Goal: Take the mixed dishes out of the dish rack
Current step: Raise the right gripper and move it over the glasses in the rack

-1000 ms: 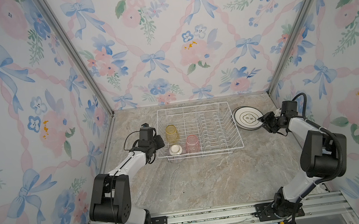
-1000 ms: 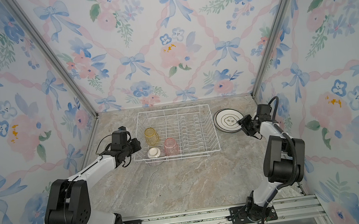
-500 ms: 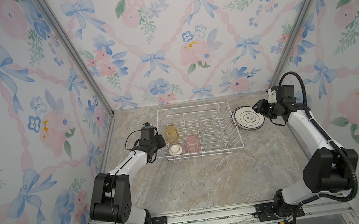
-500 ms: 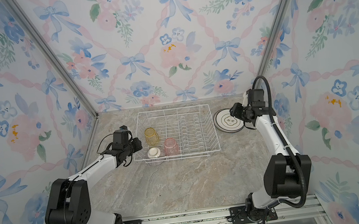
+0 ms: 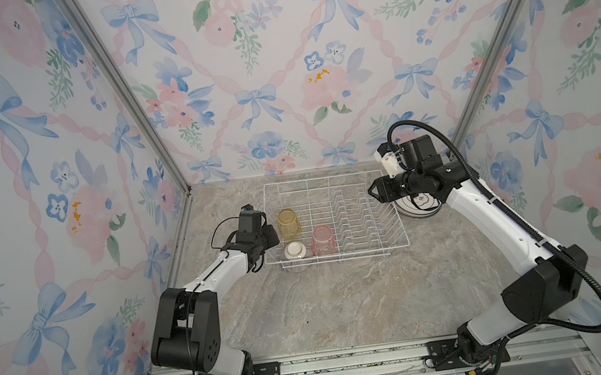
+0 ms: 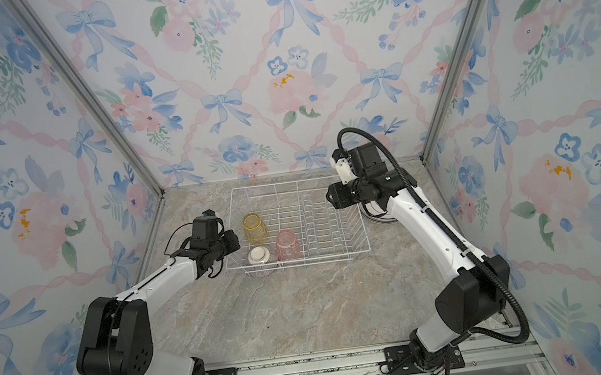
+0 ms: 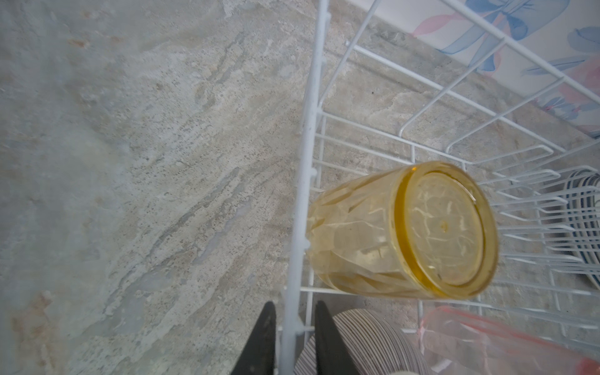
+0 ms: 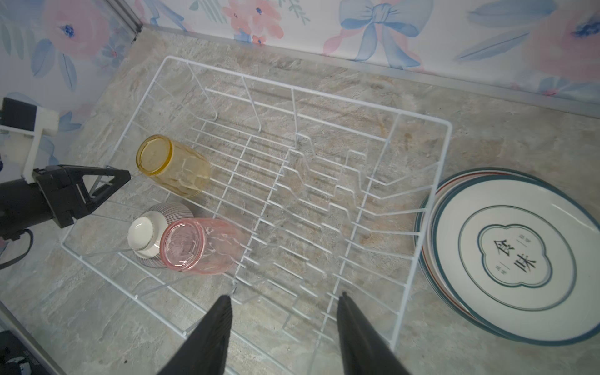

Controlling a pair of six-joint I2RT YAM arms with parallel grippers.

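Beneath the right gripper (image 8: pixel 285 297) now lies one end of the dish rack (image 8: pixel 292 89). Within the last second this gripper has been lifted off the stack of plates (image 8: pixel 506 259) and carried over the rack wall. Its jaws are seen apart, with nothing between them. The plates have been left lying flat on the tabletop (image 5: pixel 345 300), just outside the rack, below and behind the gripper's wrist. No plate is seen in the prongs ahead of the fingertips, so the plate share of the unloading is judged done.

Farther ahead of the fingertips, at the rack's opposite end, three pieces remain. The yellow tumbler (image 8: pixel 172 165) and the pink tumbler (image 8: pixel 201 246) are both base up, and the striped bowl (image 8: pixel 152 233) is inverted just beside the pink one.

The right arm is held raised, elbow bent, with the wrist pitched down toward the rack interior. The left gripper (image 7: pixel 293 311) has not been shifted. It is kept pinched on the rack's end wire, one finger outside and one inside, the yellow tumbler just beyond it. Its arm is stretched low over the tabletop.
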